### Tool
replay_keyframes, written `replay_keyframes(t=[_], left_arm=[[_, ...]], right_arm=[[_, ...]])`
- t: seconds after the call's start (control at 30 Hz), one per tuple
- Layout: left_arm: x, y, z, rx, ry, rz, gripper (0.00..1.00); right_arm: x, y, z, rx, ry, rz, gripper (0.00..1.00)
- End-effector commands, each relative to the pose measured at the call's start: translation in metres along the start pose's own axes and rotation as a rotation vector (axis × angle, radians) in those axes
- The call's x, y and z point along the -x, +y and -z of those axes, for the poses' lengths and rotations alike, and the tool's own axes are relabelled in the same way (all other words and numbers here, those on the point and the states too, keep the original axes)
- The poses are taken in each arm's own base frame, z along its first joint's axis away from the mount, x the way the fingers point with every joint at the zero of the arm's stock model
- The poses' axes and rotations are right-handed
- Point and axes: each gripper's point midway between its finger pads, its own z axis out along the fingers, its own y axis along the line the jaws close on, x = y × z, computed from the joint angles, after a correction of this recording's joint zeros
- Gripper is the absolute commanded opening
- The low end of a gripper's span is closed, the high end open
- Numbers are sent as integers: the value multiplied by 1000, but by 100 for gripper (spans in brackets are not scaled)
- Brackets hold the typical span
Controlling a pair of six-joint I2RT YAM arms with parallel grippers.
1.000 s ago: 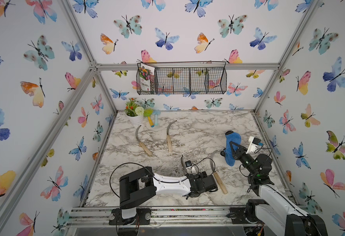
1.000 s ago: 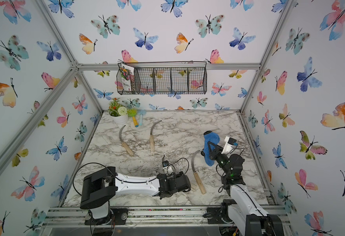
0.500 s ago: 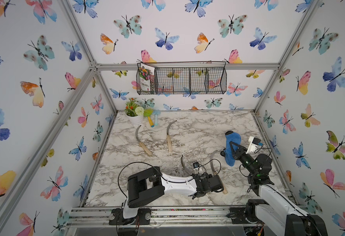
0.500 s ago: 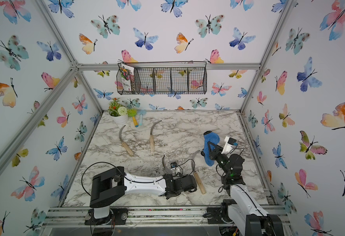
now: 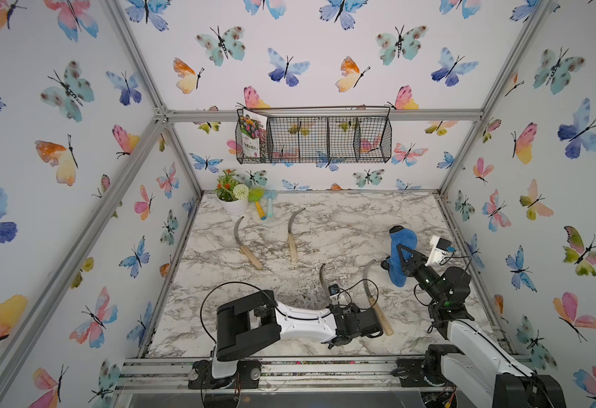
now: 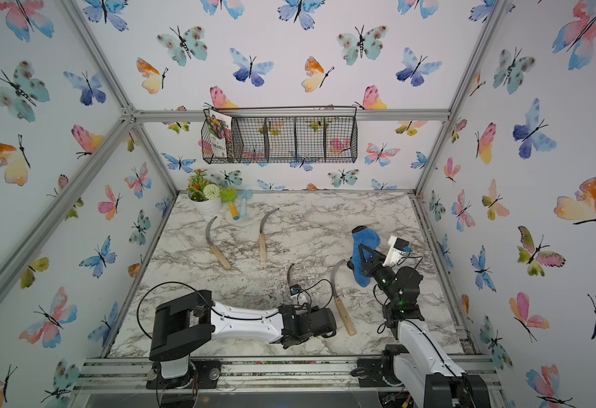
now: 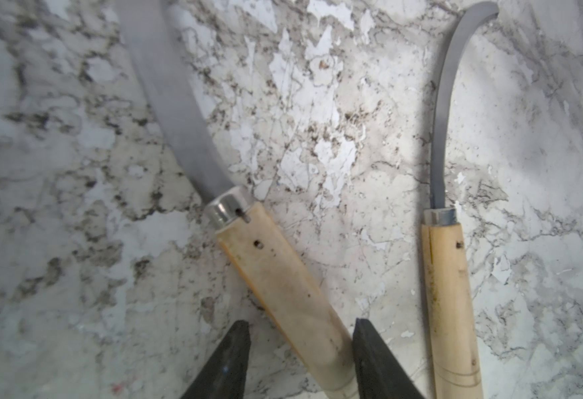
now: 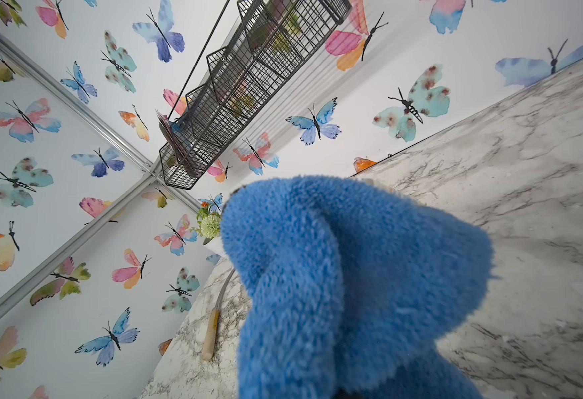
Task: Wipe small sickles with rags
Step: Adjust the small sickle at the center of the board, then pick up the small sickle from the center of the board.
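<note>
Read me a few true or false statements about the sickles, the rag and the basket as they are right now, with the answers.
1. The right gripper holds the blue rag. True.
2. The left gripper straddles the blade of a sickle. False: its fingers flank the wooden handle.
3. The wire basket stands on the table. False: it hangs on the back wall.
4. Two other sickles lie near the flower pot. True.

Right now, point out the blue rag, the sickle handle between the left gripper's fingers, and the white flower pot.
Blue rag [image 8: 352, 276]: right wrist view, fluffy middle.
Sickle handle [image 7: 283, 283]: left wrist view, bare wood mid-length.
White flower pot [image 5: 235, 208]: in a top view, front wall.
</note>
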Motion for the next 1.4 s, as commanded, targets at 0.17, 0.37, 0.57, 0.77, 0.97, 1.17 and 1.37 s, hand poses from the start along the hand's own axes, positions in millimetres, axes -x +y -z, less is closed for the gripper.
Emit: replay_keyframes(t=[0.17, 0.37, 0.57, 0.77, 0.97, 1.17, 1.37], left_arm=[[-5, 52, 7, 178, 2, -90, 46], [-14, 43, 8, 169, 11, -139, 43], [-27, 40, 12, 172, 16, -206, 43], [-39, 44, 18, 179, 22, -283, 40], [-38, 60, 19, 242, 7, -329, 36], [-41, 57, 16, 211, 18, -339, 32], [-38, 54, 16, 207, 6, -356, 40]], right_arm=[[0, 1, 1, 6, -2, 13, 2], [-1, 1, 2, 6, -1, 11, 3], [-1, 1, 1, 8, 1, 11, 3], [-1, 1, 2, 8, 0, 11, 3], [-2, 0, 2, 3, 1, 9, 2], [-2, -1, 3, -2, 1, 11, 3], [-3, -1, 2, -2, 4, 12, 2]])
